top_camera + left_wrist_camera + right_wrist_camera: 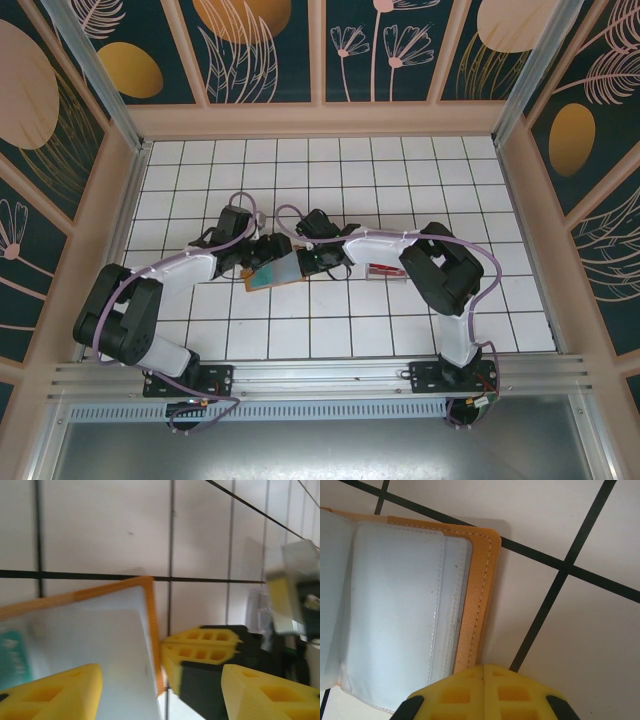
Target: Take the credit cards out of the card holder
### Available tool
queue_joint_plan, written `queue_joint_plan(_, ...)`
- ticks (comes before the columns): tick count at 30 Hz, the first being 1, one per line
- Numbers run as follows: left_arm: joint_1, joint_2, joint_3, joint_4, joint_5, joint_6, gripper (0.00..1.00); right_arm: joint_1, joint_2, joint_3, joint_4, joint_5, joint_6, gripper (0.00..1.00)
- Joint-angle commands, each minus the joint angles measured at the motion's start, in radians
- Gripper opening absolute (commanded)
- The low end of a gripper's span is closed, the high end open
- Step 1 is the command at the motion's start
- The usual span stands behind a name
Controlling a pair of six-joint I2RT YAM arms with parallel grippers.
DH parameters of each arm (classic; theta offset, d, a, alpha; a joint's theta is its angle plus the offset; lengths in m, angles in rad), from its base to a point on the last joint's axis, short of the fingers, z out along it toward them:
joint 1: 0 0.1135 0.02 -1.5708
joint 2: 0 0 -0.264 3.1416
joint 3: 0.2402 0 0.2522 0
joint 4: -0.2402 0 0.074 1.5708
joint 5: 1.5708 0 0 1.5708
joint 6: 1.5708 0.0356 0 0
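The card holder (272,271) lies open on the white tiles between the two arms, tan-orange outside (479,590) and grey-blue inside with clear pockets (395,605). A teal credit card (12,656) sits in a pocket at its left side. My left gripper (160,692) is open above the holder's right panel (100,645), one yellow finger (55,695) over the panel and the other finger (270,695) beyond its orange edge. My right gripper (482,672) is shut, its tip touching the holder's orange edge (152,630) from the right, and it also appears in the overhead view (318,264).
A small reddish flat thing (385,270) lies on the tiles just right of the right arm's wrist. A blurred clear plastic object (260,610) stands behind the right gripper. Wooden walls enclose the tiled table (330,160) on three sides.
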Motion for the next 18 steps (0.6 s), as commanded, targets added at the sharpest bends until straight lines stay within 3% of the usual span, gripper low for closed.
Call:
queue_joint_plan(1, -0.034, -0.002, 0.029, 0.045, 0.022, -0.032, 0.63, 0.015, 0.011, -0.018, 0.026, -0.016, 0.025, 0.0)
queue_joint_plan(5, -0.034, -0.023, 0.017, 0.027, -0.008, -0.039, 0.58, -0.002, -0.016, -0.033, 0.044, -0.029, 0.044, 0.0)
queue_joint_plan(10, -0.015, -0.079, 0.006, -0.088, -0.15, -0.02, 0.54, -0.017, -0.045, -0.017, 0.051, -0.057, 0.054, 0.0)
queue_joint_plan(13, 0.029, -0.106, -0.009, -0.178, -0.238, -0.033, 0.36, -0.017, -0.045, 0.02, 0.048, -0.098, 0.064, 0.03)
queue_joint_plan(18, 0.079, -0.149, -0.041, -0.247, -0.311, -0.019, 0.24, -0.014, -0.028, 0.092, 0.049, -0.177, 0.08, 0.07)
